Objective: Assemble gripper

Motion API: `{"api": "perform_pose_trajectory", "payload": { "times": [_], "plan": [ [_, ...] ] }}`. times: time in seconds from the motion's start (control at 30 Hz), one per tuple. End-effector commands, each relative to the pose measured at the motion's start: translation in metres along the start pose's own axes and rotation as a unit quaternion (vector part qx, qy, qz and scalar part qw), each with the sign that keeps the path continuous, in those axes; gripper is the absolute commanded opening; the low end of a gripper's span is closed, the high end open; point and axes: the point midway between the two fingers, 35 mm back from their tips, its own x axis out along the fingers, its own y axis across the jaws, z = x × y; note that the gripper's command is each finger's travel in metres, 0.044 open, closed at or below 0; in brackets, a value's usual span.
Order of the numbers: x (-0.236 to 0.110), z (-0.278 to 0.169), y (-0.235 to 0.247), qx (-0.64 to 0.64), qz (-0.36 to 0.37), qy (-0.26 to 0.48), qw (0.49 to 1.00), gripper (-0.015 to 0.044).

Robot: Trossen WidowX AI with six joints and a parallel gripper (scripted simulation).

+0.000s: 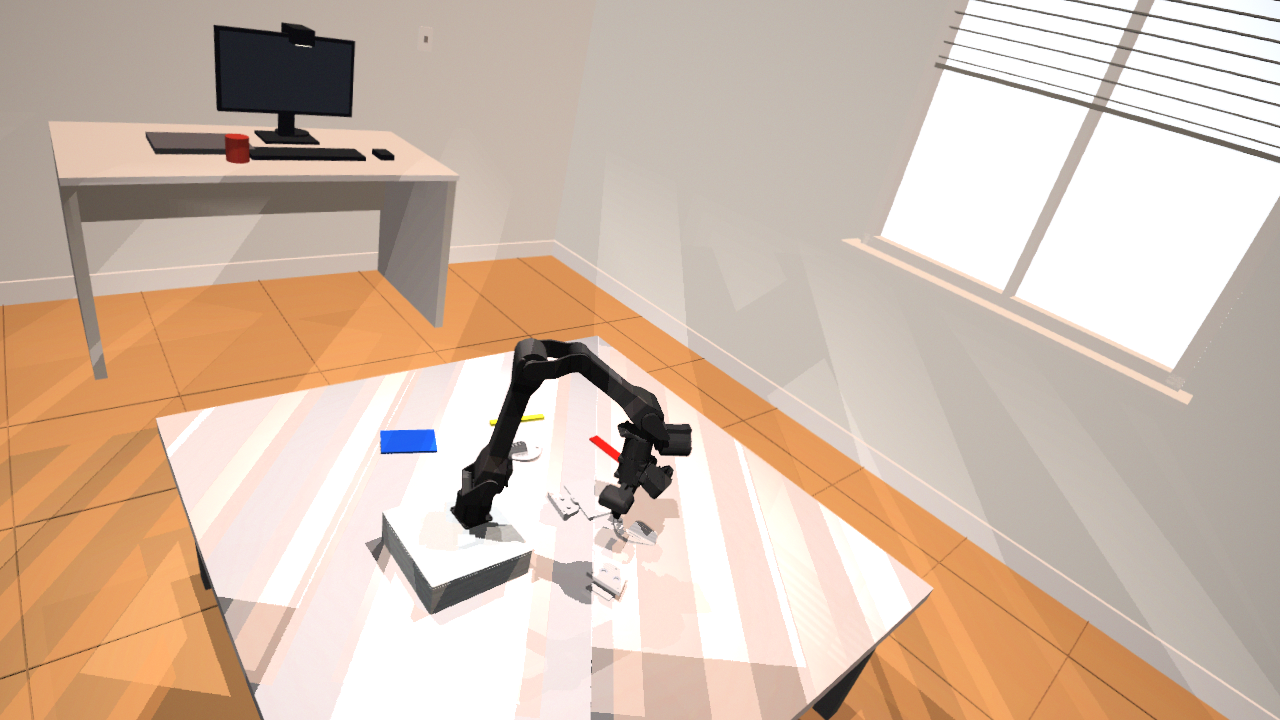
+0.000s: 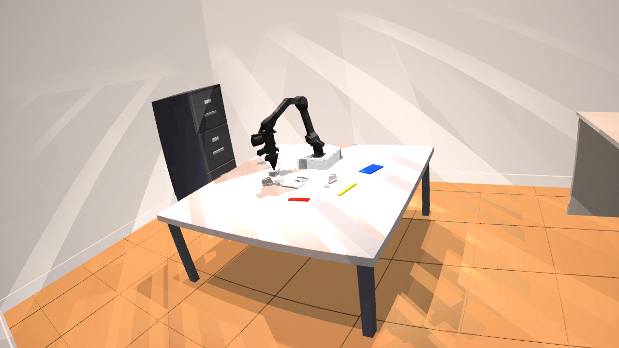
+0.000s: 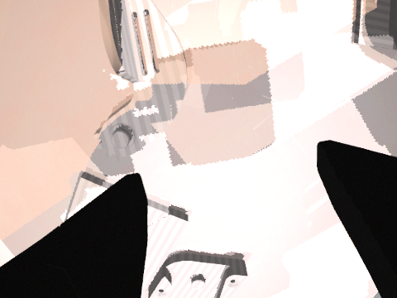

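Observation:
My gripper (image 1: 617,517) (image 2: 273,168) (image 3: 231,171) points down, low over the table. Its fingers stand well apart, with nothing seen between them. One pale jaw (image 1: 642,532) (image 2: 269,182) (image 3: 132,50) lies beside the fingertips, its round hole visible in the wrist view. The other jaw (image 1: 525,450) (image 2: 332,178) lies farther off, behind the arm in the top view. A pale plate-like part (image 1: 565,504) (image 2: 300,179) (image 3: 182,279) with a raised rim lies near the left finger. Another pale part (image 1: 610,580) (image 2: 273,172) (image 3: 377,21) lies opposite. I cannot tell which is base or housing.
A red bar (image 1: 605,447) (image 2: 298,199), a yellow bar (image 1: 528,419) (image 2: 347,189) and a blue plate (image 1: 408,441) (image 2: 371,168) lie on the table (image 1: 429,662) (image 2: 242,220). The arm's grey base block (image 1: 447,550) (image 2: 317,163) stands behind the parts. Bright glare and shadow patches blur pale outlines.

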Motion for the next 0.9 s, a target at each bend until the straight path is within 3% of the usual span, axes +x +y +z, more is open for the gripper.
{"api": "perform_pose_trajectory", "payload": {
  "times": [0.0,0.23,0.83,0.87],
  "plan": [
    [0.0000,0.0000,0.0000,0.000,0.000,0.000,1.000,0.0177],
    [0.0000,0.0000,0.0000,0.000,0.000,0.000,1.000,0.0000],
    [0.0000,0.0000,0.0000,0.000,0.000,0.000,1.000,0.0000],
    [0.0000,0.0000,0.0000,0.000,0.000,0.000,1.000,0.0026]
  ]
}}
